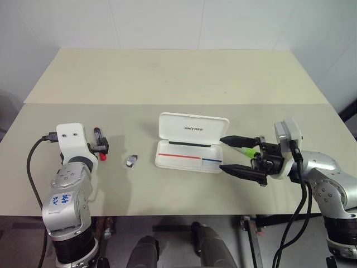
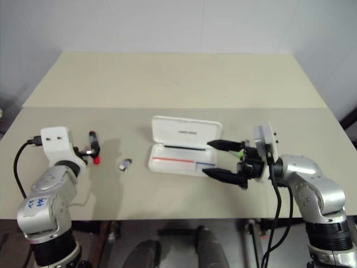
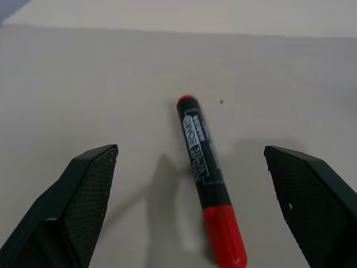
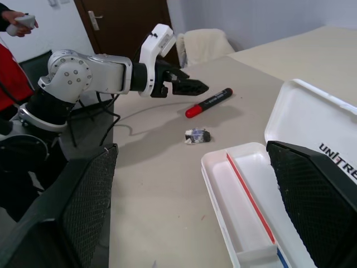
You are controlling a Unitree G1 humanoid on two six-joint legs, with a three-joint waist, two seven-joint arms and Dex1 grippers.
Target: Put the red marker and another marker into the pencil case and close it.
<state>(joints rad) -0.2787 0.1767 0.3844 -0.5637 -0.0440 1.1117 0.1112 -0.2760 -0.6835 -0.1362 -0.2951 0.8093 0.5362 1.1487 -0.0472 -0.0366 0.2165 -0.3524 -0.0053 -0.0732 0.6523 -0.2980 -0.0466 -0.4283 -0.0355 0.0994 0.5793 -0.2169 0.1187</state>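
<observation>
On the worktop (image 1: pixel 167 190), the red marker (image 3: pixel 207 181) lay loose between the spread, empty fingers of the left gripper (image 4: pixel 187 86) — if they closed off-centre it would likely roll away. The right gripper (image 1: pixel 241 156) hung wide open, holding nothing, beside the open pencil case (image 1: pixel 189 146), the green marker (image 1: pixel 249 151) just behind its fingers. A small grey lump (image 1: pixel 131 161) sat between marker and case — a possible snag during the carry.

red marker (image 1: pixel 99 144) left of pencil case (image 1: pixel 189 143), both on table (image 1: pixel 167 72)

Head pair looks down over the table (image 1: pixel 167 78); each wrist view peers low along its claw.
</observation>
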